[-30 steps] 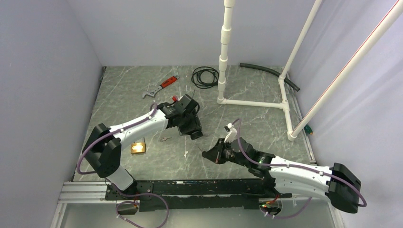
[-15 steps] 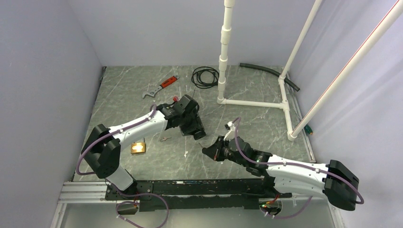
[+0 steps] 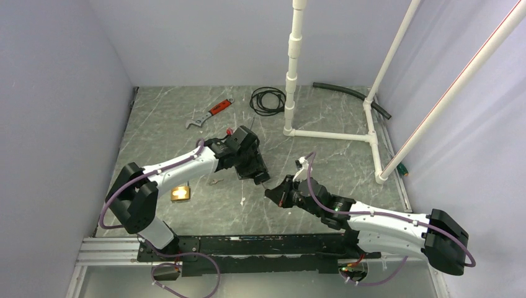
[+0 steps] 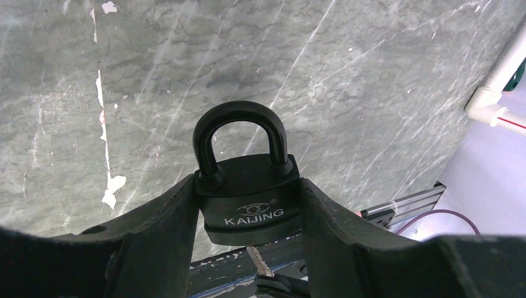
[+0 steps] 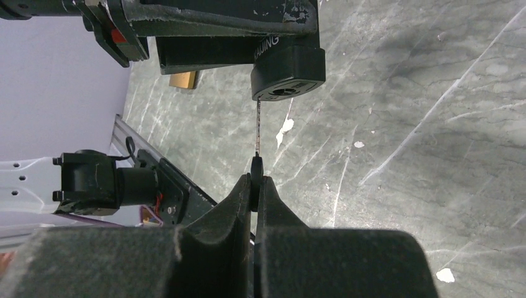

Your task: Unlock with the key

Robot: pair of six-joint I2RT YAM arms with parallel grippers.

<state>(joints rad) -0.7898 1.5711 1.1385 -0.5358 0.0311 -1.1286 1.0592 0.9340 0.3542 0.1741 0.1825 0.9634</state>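
1. Holding the black padlock [image 4: 248, 205] between its two fingers [image 4: 167, 217], the left gripper [image 4: 248, 214] hangs above the table [image 3: 161, 124], near the middle of it. Its jaws press on both sides of the lock body.
2. The padlock is in the air and does not touch the table. Its shackle is closed and points to the top of the left wrist picture, and the word KAIJING is on the body.
3. The right gripper [image 5: 255, 186] is clenched on the dark head of the key [image 5: 257, 133]. The thin blade points from its fingertips straight to the padlock.
4. The tip of the blade reaches the bottom face of the padlock, close to the keyhole. I cannot tell if it is already inside the keyhole or only beside it.
5. In the top view the two grippers are very near each other, the left one [image 3: 257, 174] just behind the right one [image 3: 274, 194].
6. A brass padlock [image 3: 180, 193] lies on the table beside the left arm, well apart from the grippers.
7. At the far side of the table lie a wrench with a red handle [image 3: 209, 113], a coil of black cable [image 3: 268, 99] and a black hose [image 3: 350, 94].
8. A frame of white pipe [image 3: 291, 74] stands at the far right part of the table.
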